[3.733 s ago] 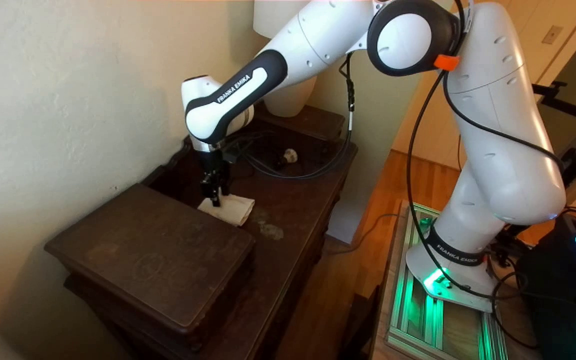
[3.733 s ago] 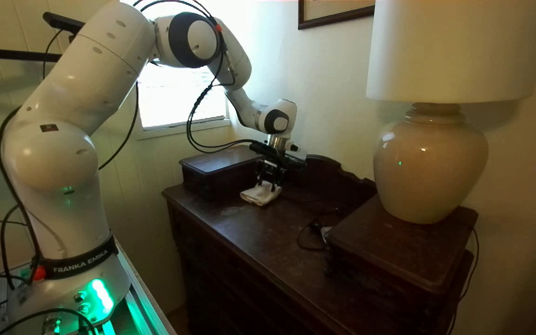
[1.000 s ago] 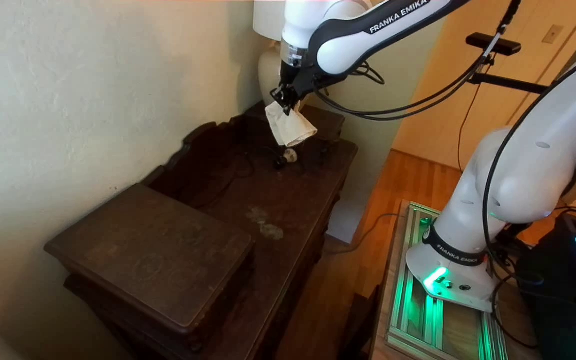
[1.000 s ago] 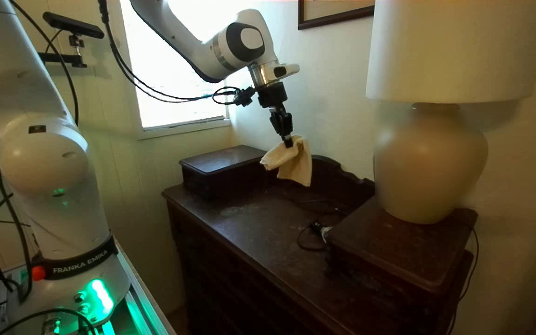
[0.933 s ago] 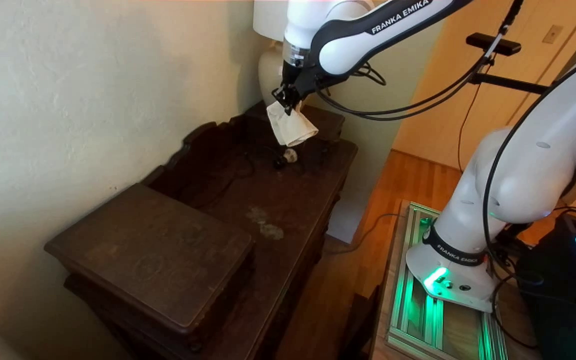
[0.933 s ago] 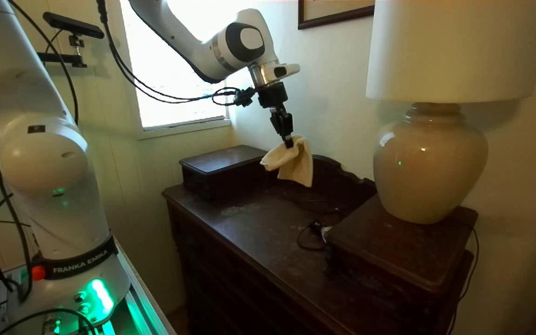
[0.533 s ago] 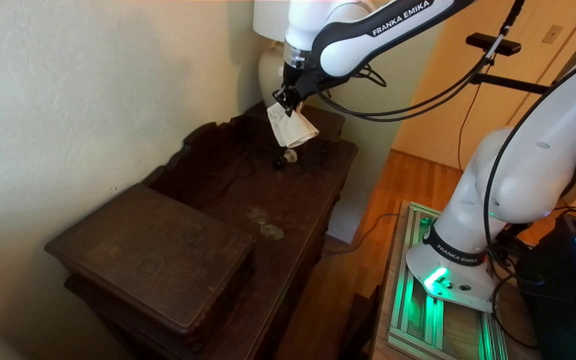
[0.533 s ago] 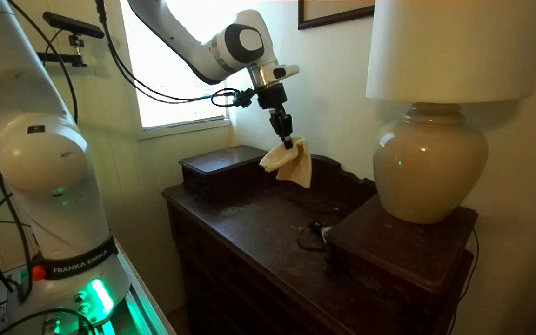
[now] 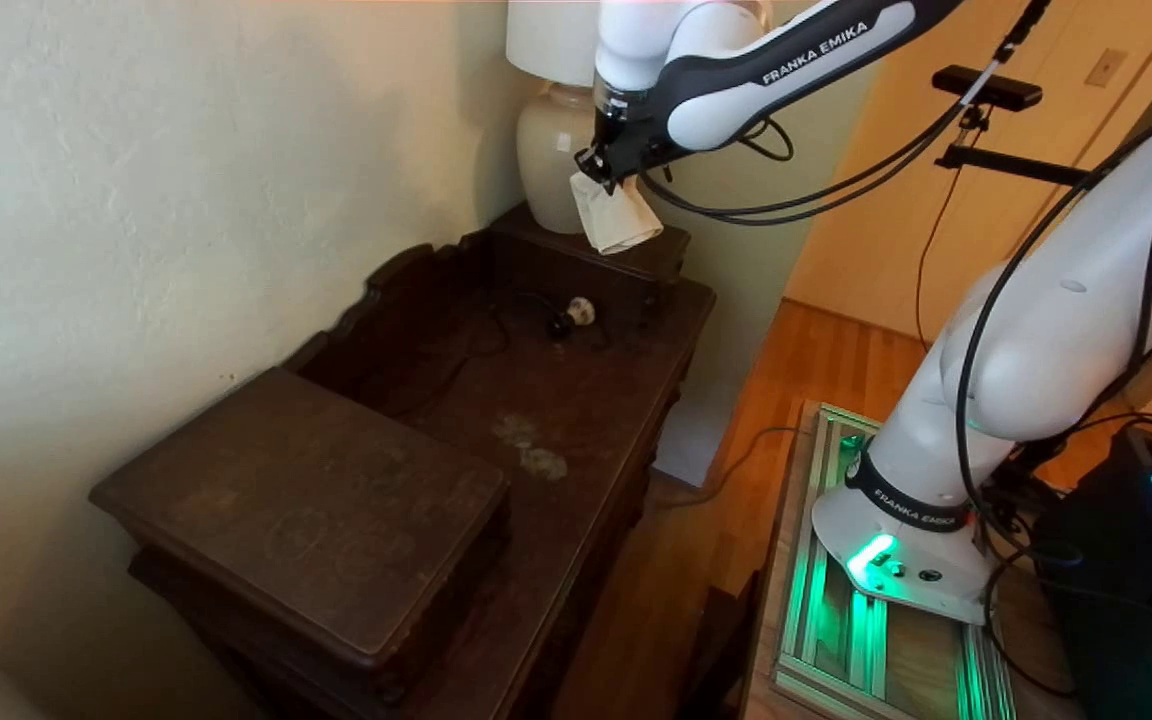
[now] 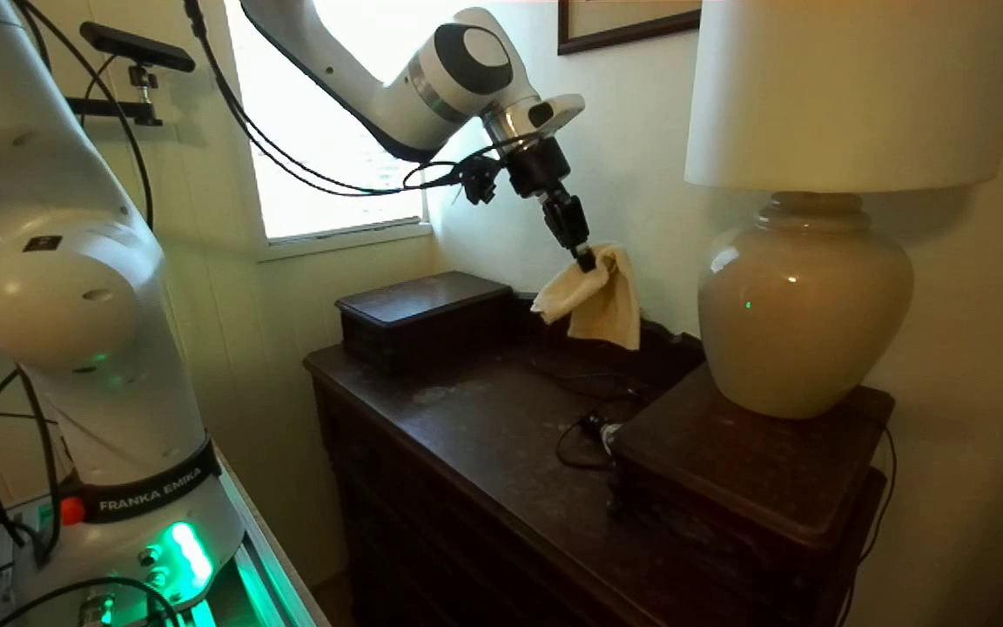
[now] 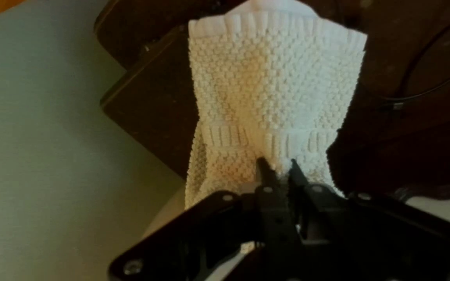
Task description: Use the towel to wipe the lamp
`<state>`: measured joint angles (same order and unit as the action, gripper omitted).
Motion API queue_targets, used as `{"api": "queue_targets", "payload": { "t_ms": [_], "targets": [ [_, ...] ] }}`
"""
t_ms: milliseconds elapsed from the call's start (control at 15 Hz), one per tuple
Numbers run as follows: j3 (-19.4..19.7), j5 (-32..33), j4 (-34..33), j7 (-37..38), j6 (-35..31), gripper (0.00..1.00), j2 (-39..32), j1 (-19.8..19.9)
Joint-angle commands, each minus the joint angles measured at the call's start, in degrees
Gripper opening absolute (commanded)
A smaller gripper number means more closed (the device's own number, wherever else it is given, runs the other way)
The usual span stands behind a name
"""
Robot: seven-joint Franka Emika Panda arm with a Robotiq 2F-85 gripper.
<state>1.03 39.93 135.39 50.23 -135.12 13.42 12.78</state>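
Note:
The small cream-white towel (image 10: 606, 305) hangs in the air above the dresser, pinched near its upper part by my gripper (image 10: 587, 259). In the wrist view the towel (image 11: 279, 78) drapes out from the gripper (image 11: 279, 166), whose dark fingers (image 11: 265, 171) are shut on a bunched fold of it. The lamp, with a bulbous glossy cream base (image 10: 802, 313) and white shade (image 10: 850, 96), stands upright to the right. A gap separates towel and lamp in that exterior view. In an exterior view the gripper (image 9: 608, 182) and towel (image 9: 618, 218) partly overlap the lamp base (image 9: 546, 160).
The lamp rests on a raised wooden box (image 10: 754, 461) at one end of the dark dresser (image 10: 484, 435). A similar box (image 10: 423, 300) stands at the far end. A black cord with a small round object (image 9: 581, 311) lies on the dresser top. A wall (image 10: 632, 174) runs behind.
The towel has been lifted off the dresser top beside the far box and carried toward the lamp. Over the last half second the gripper and towel moved further that way, with the wrist tilting.

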Motion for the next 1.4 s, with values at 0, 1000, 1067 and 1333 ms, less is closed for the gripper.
{"api": "queue_targets", "payload": {
  "t_ms": [0,1000,1067,1333],
  "targets": [
    [0.8,7.59,-0.91,5.61,1.39,0.03,1.29,2.26],
    [7.04,12.4,-4.77,1.26,-7.25,0.03,-3.62,2.15],
    [7.73,11.48,-5.16,-0.35,-8.94,0.03,-4.33,2.03],
    [8.95,10.25,-6.89,-4.04,-12.98,0.03,-7.16,1.78]
  ]
}}
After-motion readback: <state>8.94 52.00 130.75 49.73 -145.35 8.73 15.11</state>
